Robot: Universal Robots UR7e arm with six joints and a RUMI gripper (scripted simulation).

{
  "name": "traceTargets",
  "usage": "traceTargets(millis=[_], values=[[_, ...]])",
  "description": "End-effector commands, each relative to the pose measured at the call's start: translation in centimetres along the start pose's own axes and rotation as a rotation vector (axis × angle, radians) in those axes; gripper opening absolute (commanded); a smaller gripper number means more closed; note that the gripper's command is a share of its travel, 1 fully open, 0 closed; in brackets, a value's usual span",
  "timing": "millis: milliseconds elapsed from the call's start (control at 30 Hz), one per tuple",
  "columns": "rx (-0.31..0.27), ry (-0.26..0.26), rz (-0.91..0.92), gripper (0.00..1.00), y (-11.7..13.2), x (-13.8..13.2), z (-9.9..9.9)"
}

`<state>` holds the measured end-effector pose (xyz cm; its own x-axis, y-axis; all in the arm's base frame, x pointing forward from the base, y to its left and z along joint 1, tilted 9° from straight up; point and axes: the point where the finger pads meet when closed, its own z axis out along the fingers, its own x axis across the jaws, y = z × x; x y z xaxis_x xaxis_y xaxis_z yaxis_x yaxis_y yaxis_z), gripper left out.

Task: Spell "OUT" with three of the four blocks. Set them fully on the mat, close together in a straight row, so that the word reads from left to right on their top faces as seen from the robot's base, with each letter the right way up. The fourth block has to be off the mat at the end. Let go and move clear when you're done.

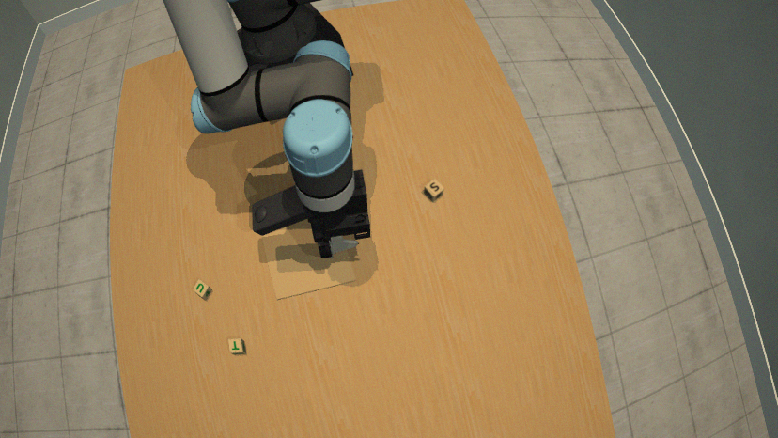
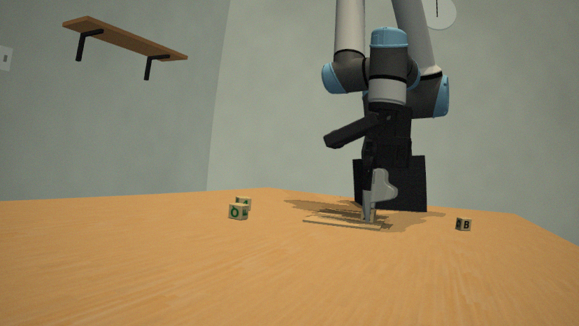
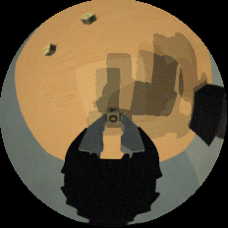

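My gripper (image 2: 366, 217) (image 3: 113, 113) is shut on the O block (image 3: 113, 118), whose O faces up. It holds the block low over, or resting on, the mat (image 1: 296, 285) (image 2: 336, 224) (image 3: 85, 85), near the mat's left end as seen from the base; contact cannot be told. The arm hides the block in the top view. The U block (image 1: 201, 289) (image 2: 243, 201) (image 3: 88, 19) lies off the mat, letter up and turned askew. The T block (image 1: 237, 346) (image 2: 238, 211) (image 3: 50, 49) lies off the mat, its T nearly upright as seen from the base.
The S block (image 1: 433, 190) (image 2: 463, 224) lies off the mat, on the opposite side from the U and T blocks. The arm and its shadows cover much of the mat in the top view. A wall shelf (image 2: 125, 39) is far behind the table.
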<state>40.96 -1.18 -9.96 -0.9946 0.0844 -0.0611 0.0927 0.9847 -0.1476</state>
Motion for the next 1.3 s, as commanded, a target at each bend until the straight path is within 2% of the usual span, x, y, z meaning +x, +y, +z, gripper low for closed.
traceTargets(millis=[0,1067,1100,1267], values=[[0.000,-0.001,0.000,0.05,0.00,-0.04,-0.02],[0.000,-0.001,0.000,0.05,0.00,-0.04,-0.02],[0.000,-0.001,0.000,0.09,0.00,-0.04,-0.02],[0.000,-0.001,0.000,0.13,0.00,-0.04,-0.02]])
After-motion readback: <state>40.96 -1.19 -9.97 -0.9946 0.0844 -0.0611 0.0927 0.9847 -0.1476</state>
